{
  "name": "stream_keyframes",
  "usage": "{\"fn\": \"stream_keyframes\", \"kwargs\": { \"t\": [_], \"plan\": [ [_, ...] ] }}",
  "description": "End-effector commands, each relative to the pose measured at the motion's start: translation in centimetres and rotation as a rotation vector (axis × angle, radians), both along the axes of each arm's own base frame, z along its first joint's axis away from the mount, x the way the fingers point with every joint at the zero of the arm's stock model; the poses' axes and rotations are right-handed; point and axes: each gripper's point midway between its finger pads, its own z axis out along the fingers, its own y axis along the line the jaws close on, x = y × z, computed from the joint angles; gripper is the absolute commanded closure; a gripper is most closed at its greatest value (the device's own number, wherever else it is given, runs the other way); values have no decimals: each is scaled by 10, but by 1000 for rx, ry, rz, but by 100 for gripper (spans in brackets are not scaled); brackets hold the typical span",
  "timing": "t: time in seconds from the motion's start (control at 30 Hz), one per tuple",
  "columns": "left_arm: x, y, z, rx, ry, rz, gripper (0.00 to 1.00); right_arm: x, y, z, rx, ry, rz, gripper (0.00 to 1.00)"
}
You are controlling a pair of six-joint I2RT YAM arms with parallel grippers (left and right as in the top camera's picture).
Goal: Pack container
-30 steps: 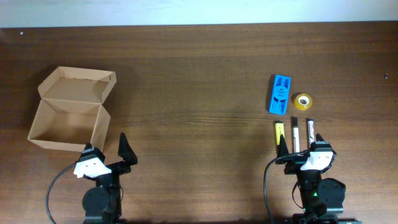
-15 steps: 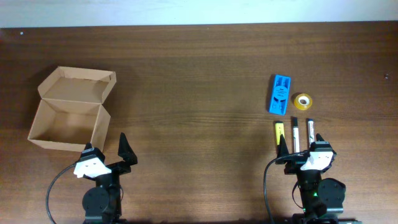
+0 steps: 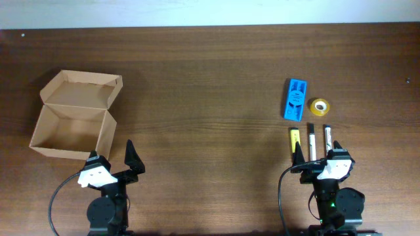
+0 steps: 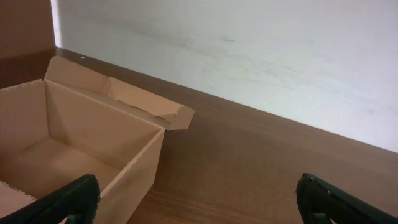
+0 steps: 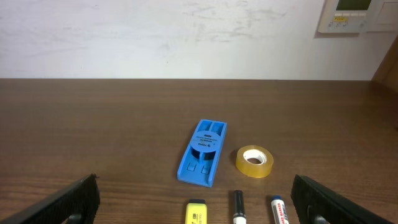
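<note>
blue plastic piece (image 3: 295, 99) w/ tape roll (image 3: 319, 106) just beside it, on its rt; 3 markers (image 3: 312, 141) side by side nearer, all on wood counter (image 3: 210, 78).

the container (image 3: 72, 124) sits on the left part of the table (image 3: 210, 78), its lid flap (image 3: 82, 88) lying back toward the far side. the left gripper (image 3: 110, 160) is at the near edge, just right of the container's near right corner. well apart, on the right part, three markers (image 3: 312, 141) lie side by side, running front to back, just beyond the right gripper (image 3: 319, 158). behind the markers lies a flat plastic item (image 3: 295, 99), with a roll of tape (image 3: 319, 106) just to its right, not touching it.
</note>
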Motion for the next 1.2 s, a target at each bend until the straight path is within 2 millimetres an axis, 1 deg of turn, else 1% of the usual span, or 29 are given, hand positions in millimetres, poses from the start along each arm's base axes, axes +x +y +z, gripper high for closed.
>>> {"fn": "stream_keyframes", "kwargs": {
  "t": [0.0, 0.47, 0.53, 0.57, 0.63, 0.77, 0.83, 0.9, 1.0, 1.07, 1.17],
  "plan": [
    [0, 1, -2, 2, 12, 6, 0, 0, -4, -2, 2, -2, -21, 1],
    [0, 1, -2, 2, 12, 6, 0, 0, -4, -2, 2, -2, -21, 1],
    [0, 1, -2, 2, 12, 7, 0, 0, -6, -2, -3, -2, -34, 1],
    [0, 0, -2, -4, 11, 1, 0, 0, -8, -2, -4, -3, -43, 1],
    [1, -10, -5, -10, 21, -58, 0, 0, -6, -1, 9, -7, -31, 1],
    [3, -23, -11, -19, 54, -132, 0, 0, 9, -1, 141, -2, 36, 1],
    [2, -26, -9, -45, 77, -150, 0, 0, 14, -3, 198, 13, 62, 1],
    [1, -26, 2, -87, 94, -144, 0, -1, 16, -2, 218, 44, 67, 1],
    [4, -14, 32, -78, 93, -77, 0, -3, 13, 7, 205, 94, 48, 1],
    [12, -7, 54, -63, 105, -44, 0, -1, 8, 17, 186, 138, 13, 1],
    [33, -1, 84, 7, 173, -32, 0, 8, 5, 39, 107, 232, 11, 1]
  ]
}}
